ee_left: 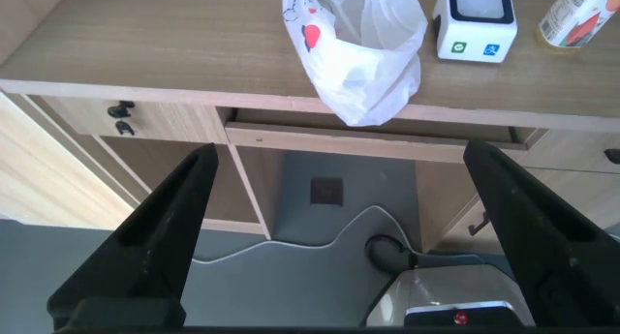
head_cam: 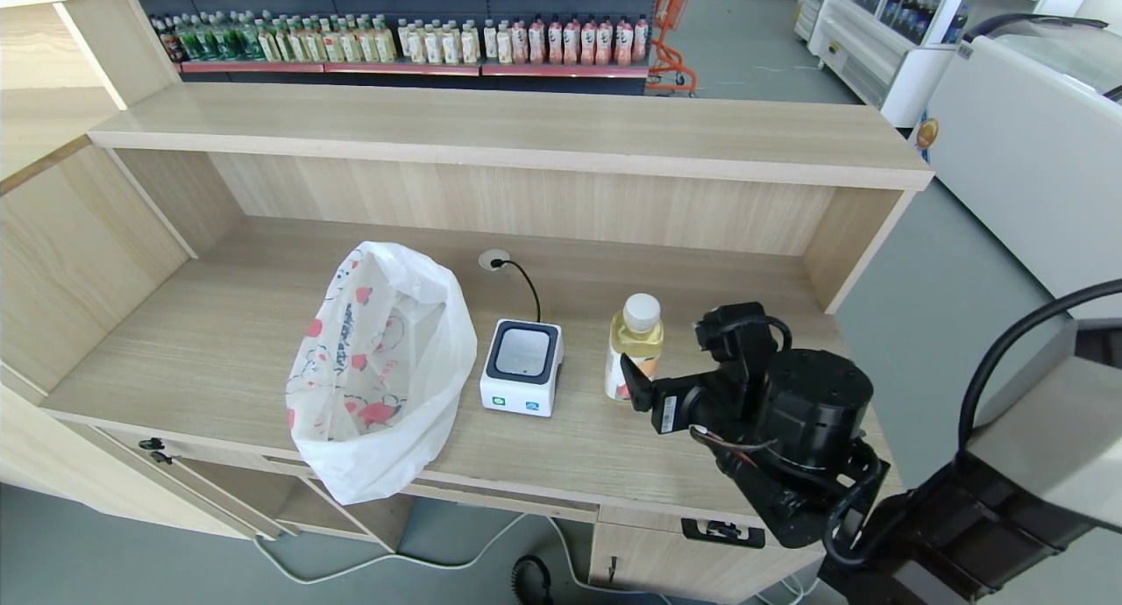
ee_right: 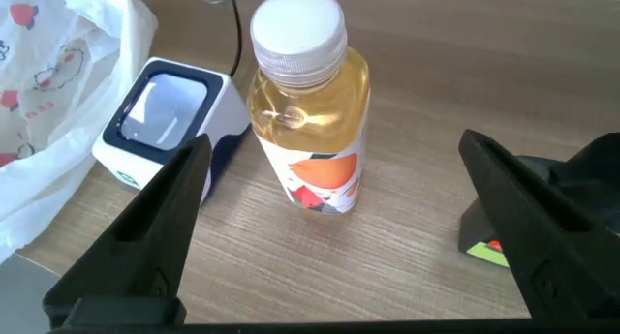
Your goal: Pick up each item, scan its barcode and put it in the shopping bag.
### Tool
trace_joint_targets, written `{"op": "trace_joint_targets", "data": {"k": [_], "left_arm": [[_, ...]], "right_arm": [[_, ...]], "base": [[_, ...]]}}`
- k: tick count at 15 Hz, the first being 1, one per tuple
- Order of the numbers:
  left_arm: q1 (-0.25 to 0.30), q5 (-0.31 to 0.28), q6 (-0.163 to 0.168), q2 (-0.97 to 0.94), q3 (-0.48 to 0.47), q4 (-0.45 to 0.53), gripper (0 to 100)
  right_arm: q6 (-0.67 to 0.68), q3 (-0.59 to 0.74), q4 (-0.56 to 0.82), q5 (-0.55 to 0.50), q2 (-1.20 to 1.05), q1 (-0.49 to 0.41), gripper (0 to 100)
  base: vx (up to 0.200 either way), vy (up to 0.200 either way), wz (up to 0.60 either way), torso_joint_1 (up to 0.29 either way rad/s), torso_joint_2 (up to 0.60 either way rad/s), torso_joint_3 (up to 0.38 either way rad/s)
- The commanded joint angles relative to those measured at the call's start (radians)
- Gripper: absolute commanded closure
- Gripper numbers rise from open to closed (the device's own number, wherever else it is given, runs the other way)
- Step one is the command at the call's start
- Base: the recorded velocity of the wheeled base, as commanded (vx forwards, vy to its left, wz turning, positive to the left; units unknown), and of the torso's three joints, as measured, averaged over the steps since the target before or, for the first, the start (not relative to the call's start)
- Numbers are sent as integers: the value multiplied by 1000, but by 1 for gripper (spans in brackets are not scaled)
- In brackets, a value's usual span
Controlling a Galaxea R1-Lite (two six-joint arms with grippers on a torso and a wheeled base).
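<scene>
jaws stood wide on left gripper point(ee_left: 339, 169) & right gripper point(ee_right: 329, 179); pick-up step, i think: right one needed to enclose drink bottle point(ee_right: 310, 111).

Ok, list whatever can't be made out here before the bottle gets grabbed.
Bottle barcode: not to be found. The right wrist view faces the picture side, and in the head view the right gripper covers the lower label.
Bag contents: head view, its own folds hide the bottom.
Bottle top: left wrist view, cut off by the frame edge.
</scene>
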Motion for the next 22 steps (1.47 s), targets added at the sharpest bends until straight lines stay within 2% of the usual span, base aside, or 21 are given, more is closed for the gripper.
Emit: {"op": "trace_joint_targets", "data": {"k": [1,17,22], "left_arm": [[0,0,0,0,0,0,0],[0,0,0,0,0,0,0],[0,0,0,0,0,0,0]], "right_arm": [[8,-20,-3,2,41,-6,0],[69,-232,3,8,215,-31,0],[70,-298,6,79,279,-37,0]], "base": [[0,0,0,0,0,0],[0,0,0,0,0,0],[0,0,0,0,0,0]]}}
